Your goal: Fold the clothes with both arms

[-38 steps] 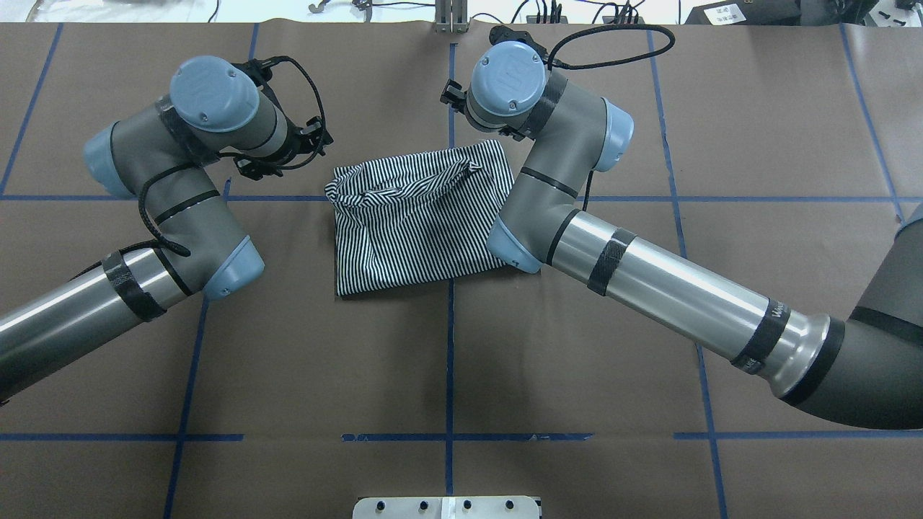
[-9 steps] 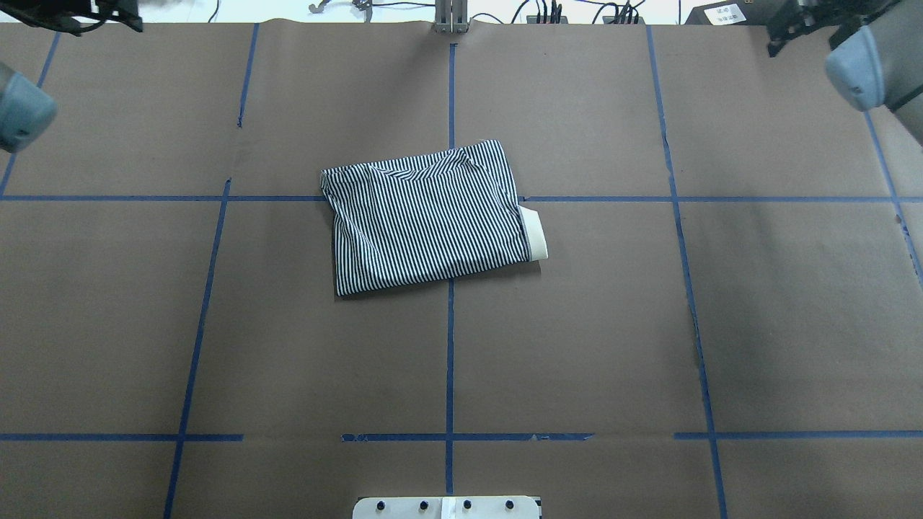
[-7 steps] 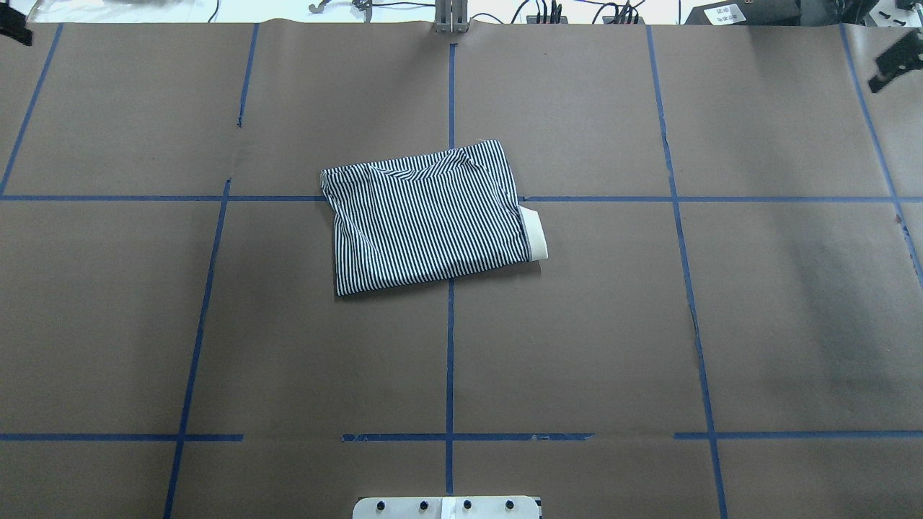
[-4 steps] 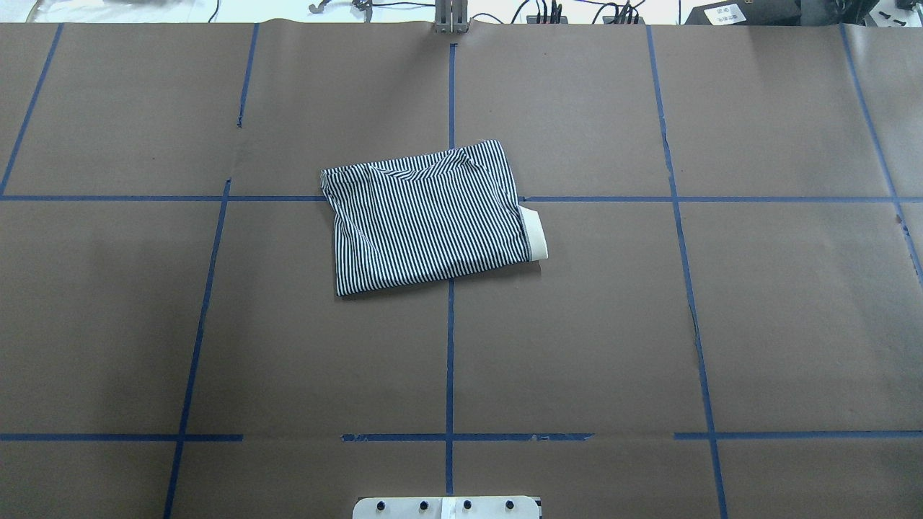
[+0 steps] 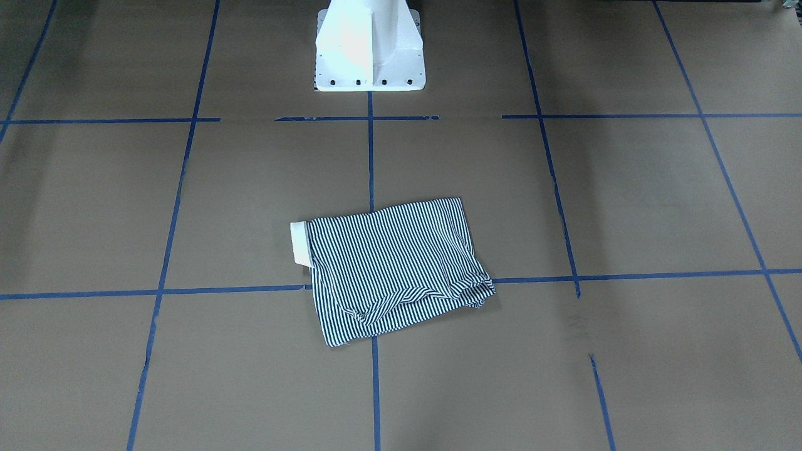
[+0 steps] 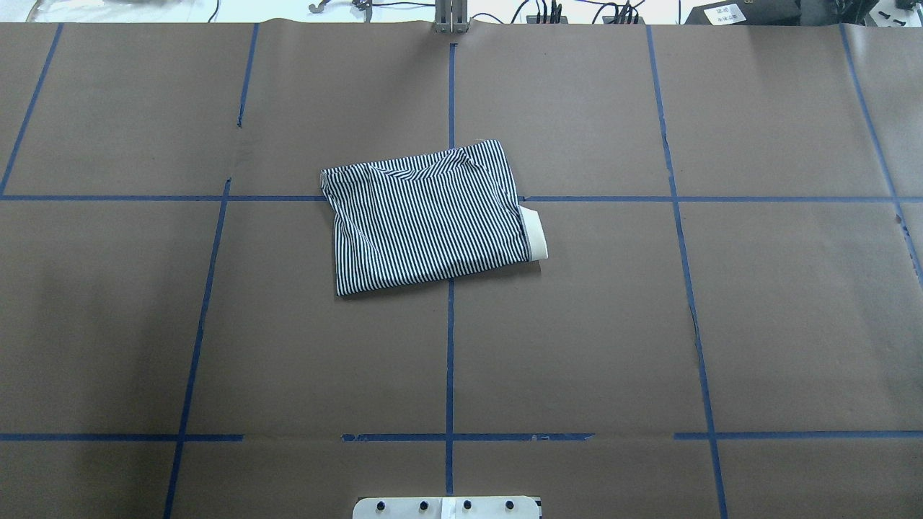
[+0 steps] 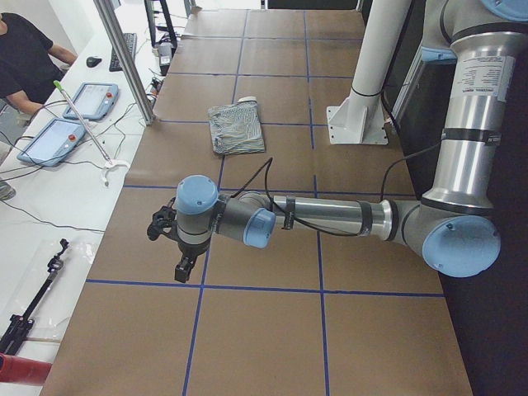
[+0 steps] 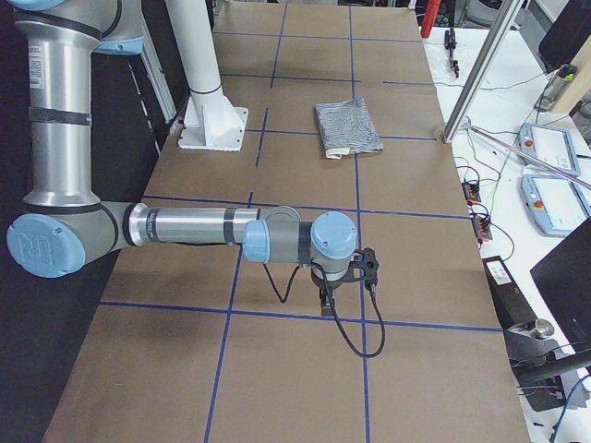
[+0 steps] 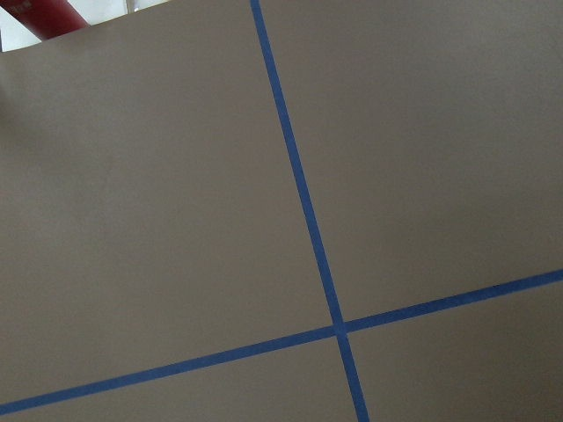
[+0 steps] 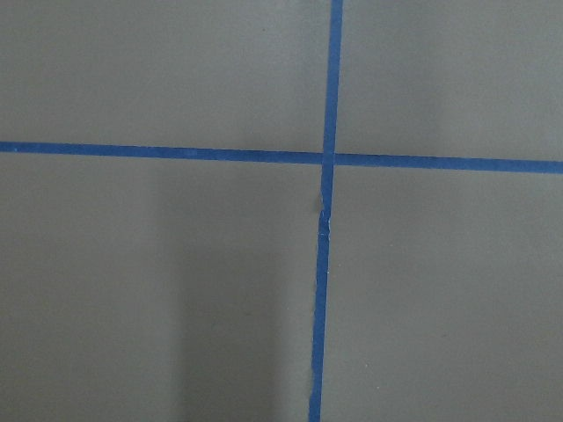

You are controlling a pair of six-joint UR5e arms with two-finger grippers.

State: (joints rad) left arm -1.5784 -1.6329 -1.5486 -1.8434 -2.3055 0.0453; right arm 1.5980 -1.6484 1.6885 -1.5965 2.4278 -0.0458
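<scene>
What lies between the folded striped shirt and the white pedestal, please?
Only bare brown paper crossed by blue tape, between shirt and pedestal, in the front-facing view.

Seen only from the table's (image 6: pixel 577 324) ends, left gripper (image 7: pixel 183 270) and right gripper (image 8: pixel 325 300) are empty, but open or closed cannot be judged; collar (image 6: pixel 536 234) mostly tucked under the shirt (image 6: pixel 425 216).

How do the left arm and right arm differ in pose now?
The left arm reaches over the table's left end, the right arm over its right end. The left arm's wrist view shows a tape cross skewed; the right arm's shows one square. Both are clear of the shirt.
</scene>
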